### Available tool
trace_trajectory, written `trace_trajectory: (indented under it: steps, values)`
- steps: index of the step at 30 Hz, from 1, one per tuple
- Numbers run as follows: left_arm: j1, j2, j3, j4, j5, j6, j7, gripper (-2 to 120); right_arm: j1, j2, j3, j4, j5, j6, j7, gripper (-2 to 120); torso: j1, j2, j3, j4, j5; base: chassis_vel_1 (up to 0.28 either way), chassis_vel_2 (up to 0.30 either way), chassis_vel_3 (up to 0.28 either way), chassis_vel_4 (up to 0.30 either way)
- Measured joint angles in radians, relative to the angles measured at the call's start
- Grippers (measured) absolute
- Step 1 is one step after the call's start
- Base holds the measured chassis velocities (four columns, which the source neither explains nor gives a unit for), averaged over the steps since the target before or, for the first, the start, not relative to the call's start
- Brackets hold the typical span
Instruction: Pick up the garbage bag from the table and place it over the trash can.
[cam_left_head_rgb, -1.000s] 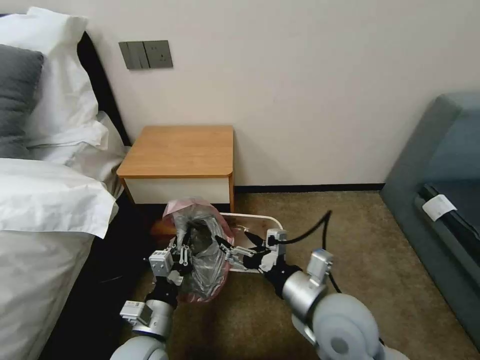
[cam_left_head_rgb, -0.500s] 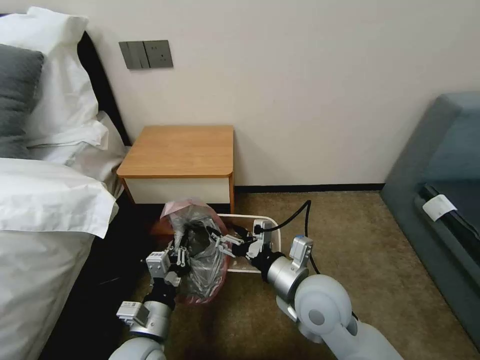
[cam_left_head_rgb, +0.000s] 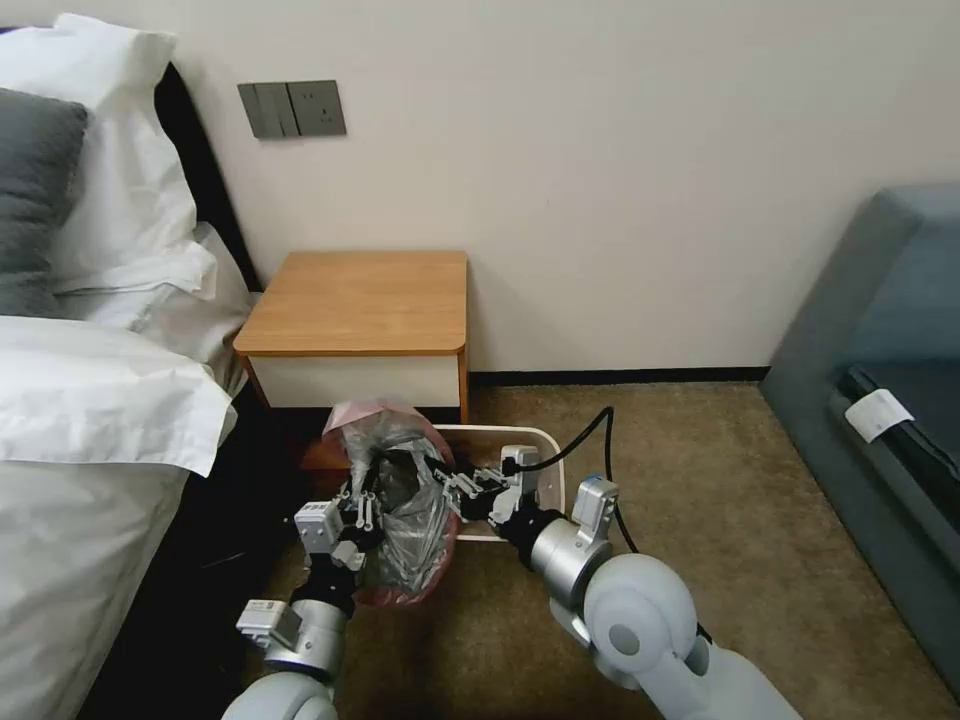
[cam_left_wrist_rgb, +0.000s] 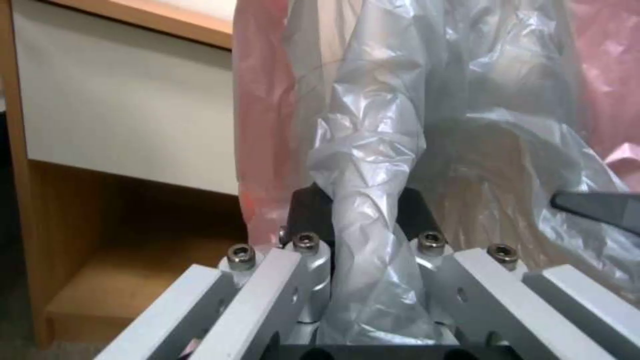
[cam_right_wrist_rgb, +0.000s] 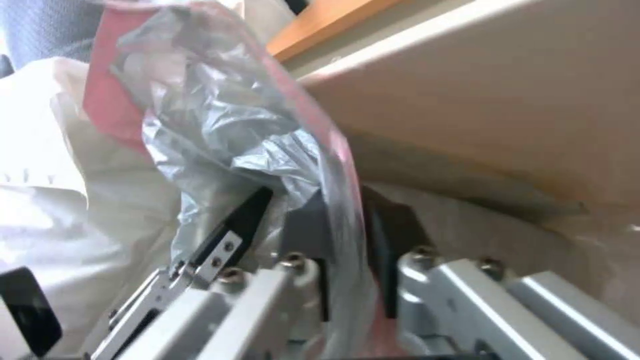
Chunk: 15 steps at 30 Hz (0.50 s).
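The garbage bag (cam_left_head_rgb: 400, 500), crinkly grey plastic with a pink rim, hangs between my two grippers on the floor side of the table (cam_left_head_rgb: 360, 300). My left gripper (cam_left_head_rgb: 358, 508) is shut on a twisted bunch of the grey plastic (cam_left_wrist_rgb: 367, 165), its pads (cam_left_wrist_rgb: 312, 202) pressing from both sides. From the right, my right gripper (cam_left_head_rgb: 447, 482) is shut on the bag's pink rim band (cam_right_wrist_rgb: 337, 165), just over the left end of the beige trash can (cam_left_head_rgb: 535, 437). The trash can's wall (cam_right_wrist_rgb: 507, 115) rises close behind that gripper.
A bed with white bedding (cam_left_head_rgb: 90, 400) lies close on the left. A grey sofa (cam_left_head_rgb: 880, 380) stands at the right. Brown carpet (cam_left_head_rgb: 720, 500) is open between the trash can and the sofa. The table's low shelf (cam_left_wrist_rgb: 113, 285) is behind the bag.
My right arm has swung left and in toward the bag, bringing its gripper onto the pink rim. The left gripper has kept its hold, hardly moving.
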Motion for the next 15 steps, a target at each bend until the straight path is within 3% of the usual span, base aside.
trace_trajectory:
  steps: [4,15]
  values:
    - [0.0,-0.002,0.0,0.0,0.001,0.0,-0.001,9,-0.003,-0.001,-0.001,0.0,-0.017,0.002,-0.007,0,0.0,0.0,0.0,0.0,0.0,0.0,0.0,0.0,0.0]
    - [0.001,-0.003,-0.002,0.013,0.01,0.001,-0.002,9,-0.009,-0.004,0.002,0.032,-0.052,0.022,-0.016,0,0.0,0.0,0.0,0.0,0.0,0.0,0.0,0.0,0.0]
